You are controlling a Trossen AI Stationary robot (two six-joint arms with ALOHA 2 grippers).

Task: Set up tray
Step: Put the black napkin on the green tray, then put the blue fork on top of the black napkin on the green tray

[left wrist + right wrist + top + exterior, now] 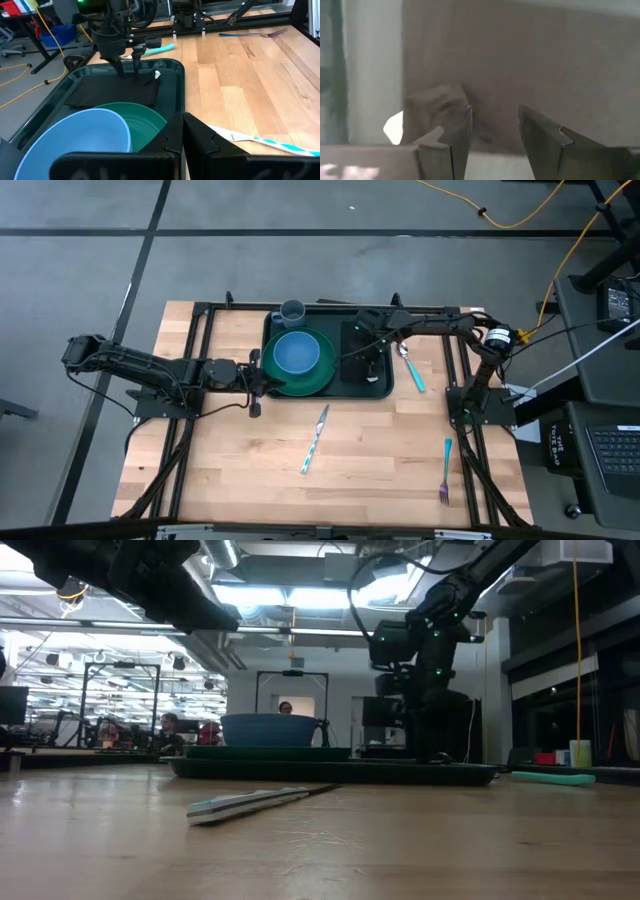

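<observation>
Over the tray (385,388), right gripper (127,68) pointing down

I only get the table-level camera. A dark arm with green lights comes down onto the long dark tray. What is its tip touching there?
Observer: The right end effector stands on a flat black rectangle lying in the tray, with its jaws apart.
Operator: And the blue bowl, is it straight on the tray?
Observer: No, the blue bowl sits on a round green plate beside that rectangle.
Operator: I see a knife and something teal. Any other cutlery?
Observer: Yes, a fork lies on the table's near right side, apart from the tray.
</observation>
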